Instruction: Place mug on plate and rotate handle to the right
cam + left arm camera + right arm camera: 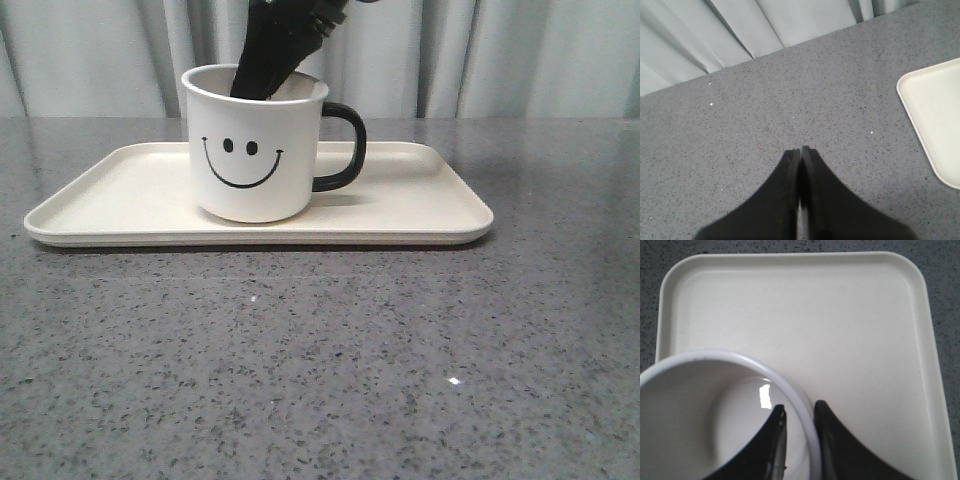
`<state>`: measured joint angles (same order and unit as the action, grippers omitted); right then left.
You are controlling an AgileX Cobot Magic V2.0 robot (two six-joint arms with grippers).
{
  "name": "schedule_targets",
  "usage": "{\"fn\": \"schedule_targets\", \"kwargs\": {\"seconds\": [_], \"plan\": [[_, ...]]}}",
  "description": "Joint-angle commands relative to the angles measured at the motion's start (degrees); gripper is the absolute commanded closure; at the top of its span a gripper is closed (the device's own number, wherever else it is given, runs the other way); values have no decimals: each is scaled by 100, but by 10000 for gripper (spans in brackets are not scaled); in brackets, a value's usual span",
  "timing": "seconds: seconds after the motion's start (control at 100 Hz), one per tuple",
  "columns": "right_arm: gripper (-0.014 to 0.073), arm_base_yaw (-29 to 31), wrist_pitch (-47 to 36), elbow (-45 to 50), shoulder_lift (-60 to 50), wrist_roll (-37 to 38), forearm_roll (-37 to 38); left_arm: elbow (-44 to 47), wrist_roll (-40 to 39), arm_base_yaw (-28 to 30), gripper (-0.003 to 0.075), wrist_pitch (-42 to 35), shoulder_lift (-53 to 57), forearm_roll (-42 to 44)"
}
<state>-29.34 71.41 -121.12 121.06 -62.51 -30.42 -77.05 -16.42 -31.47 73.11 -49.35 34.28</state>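
The white mug (255, 150) with the black smiley stands upright on the cream plate (420, 200), left of its middle. The black handle (350, 145) points right. My right arm (270, 60) reaches down into the mug from above. In the right wrist view my right gripper (800, 406) straddles the mug's (700, 400) rim, one finger inside and one outside. It is slightly open, with a gap between the inner finger and the wall. The plate (840, 315) stretches beyond it. My left gripper (801, 149) is shut and empty above bare table, beside the plate's corner (935, 110).
The grey speckled table (320, 350) runs in front of the plate. Pale curtains (500, 50) hang behind the table's far edge.
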Motion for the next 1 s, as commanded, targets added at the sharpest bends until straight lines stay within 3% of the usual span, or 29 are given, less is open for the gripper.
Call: {"fn": "schedule_targets", "kwargs": {"seconds": [0.0, 0.74, 0.99], "plan": [[428, 16, 511, -139, -389, -7, -297, -127, -45, -29, 740, -96, 6, 172], [428, 24, 481, -653, -705, 105, -399, -127, -45, -29, 740, -96, 6, 144], [428, 340, -503, -653, -1528, 668, -337, -127, -45, -29, 740, -122, 6, 144]]}}
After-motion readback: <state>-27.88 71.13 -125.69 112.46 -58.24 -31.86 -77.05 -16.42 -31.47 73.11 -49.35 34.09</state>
